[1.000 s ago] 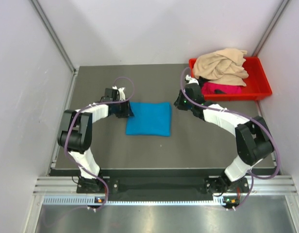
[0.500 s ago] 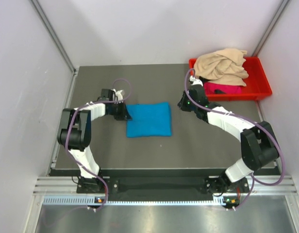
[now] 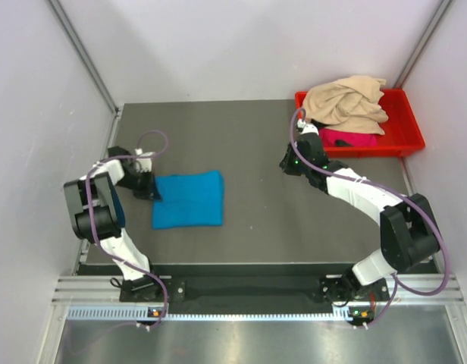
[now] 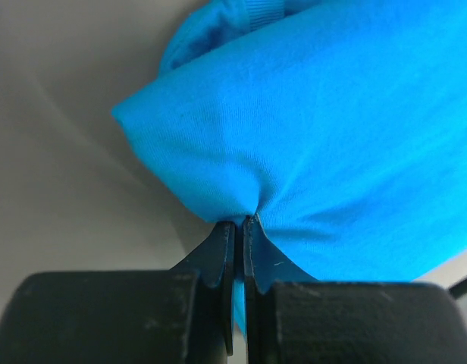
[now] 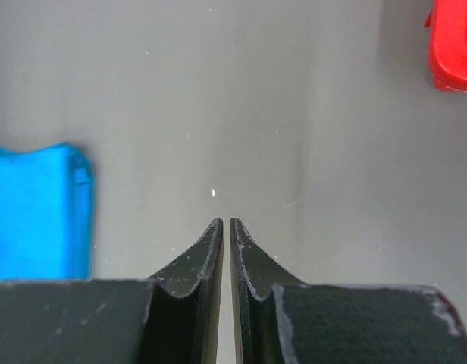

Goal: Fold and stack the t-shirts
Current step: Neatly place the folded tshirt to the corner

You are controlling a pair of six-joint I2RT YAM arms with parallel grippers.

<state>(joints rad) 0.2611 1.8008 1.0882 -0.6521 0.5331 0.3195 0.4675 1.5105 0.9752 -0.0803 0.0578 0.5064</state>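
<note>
The turquoise-blue t-shirt (image 3: 188, 199) lies folded into a rectangle on the left part of the table. My left gripper (image 3: 152, 192) is shut on its left edge; the left wrist view shows the cloth (image 4: 332, 129) pinched between the jaws of the left gripper (image 4: 240, 221). The beige-tan t-shirt (image 3: 346, 101) lies crumpled on top in the red bin, and the magenta-pink t-shirt (image 3: 347, 139) lies under it. My right gripper (image 3: 286, 161) is shut and empty over bare table, left of the bin; its closed tips (image 5: 225, 224) show in the right wrist view.
The red plastic bin (image 3: 406, 141) stands at the back right corner. Grey walls enclose the table on the left, back and right. The blue shirt's edge (image 5: 36, 212) and a bin corner (image 5: 453, 53) show in the right wrist view.
My left gripper has dragged the folded blue shirt leftward and a little nearer across the table. The right gripper has shifted slightly toward the bin.
</note>
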